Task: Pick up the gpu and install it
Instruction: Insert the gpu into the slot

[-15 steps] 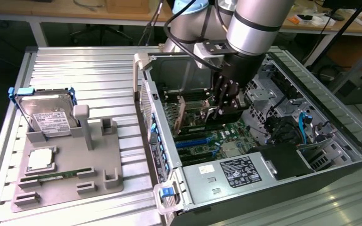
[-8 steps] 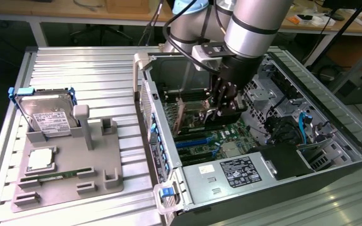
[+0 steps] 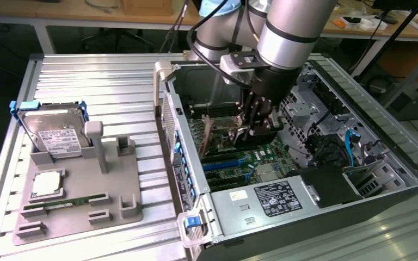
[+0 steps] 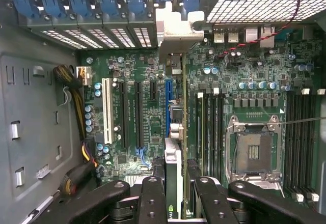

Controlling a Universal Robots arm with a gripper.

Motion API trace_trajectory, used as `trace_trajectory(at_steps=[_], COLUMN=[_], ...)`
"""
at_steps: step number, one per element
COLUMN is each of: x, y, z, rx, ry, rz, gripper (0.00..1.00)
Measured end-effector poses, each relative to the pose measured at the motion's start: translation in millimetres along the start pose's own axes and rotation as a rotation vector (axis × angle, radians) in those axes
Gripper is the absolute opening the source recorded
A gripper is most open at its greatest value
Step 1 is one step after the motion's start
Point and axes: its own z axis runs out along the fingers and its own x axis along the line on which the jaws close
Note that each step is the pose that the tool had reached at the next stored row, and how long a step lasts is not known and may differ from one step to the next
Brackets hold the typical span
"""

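Gripper (image 4: 175, 193) fingers are clamped on the gpu (image 4: 174, 132), held edge-down inside the open computer case (image 3: 383, 185) over the motherboard (image 4: 132, 117) slots, bracket toward the rear wall for seating.

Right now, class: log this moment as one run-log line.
gripper: shut on gpu | gpu: on edge over motherboard slots | inside computer case

The gripper (image 4: 174, 196) is being cut off by the wrist picture's edge, so where its fingers (image 4: 153, 198) join is staying out of sight. The gpu (image 4: 175, 127), edge-on between the jaws, is hiding its faces. In the exterior view the arm (image 3: 285, 32) is covering the case interior behind the jaws, and the gpu's (image 3: 207, 136) slot contact is going unseen.
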Motion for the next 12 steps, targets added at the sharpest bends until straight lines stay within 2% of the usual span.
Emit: trace_trajectory(at_steps=[12], x=[0.0], y=[0.4], z=[1.9], rx=[0.0001], ry=[0.0003], rz=[0.0], gripper=[0.27])
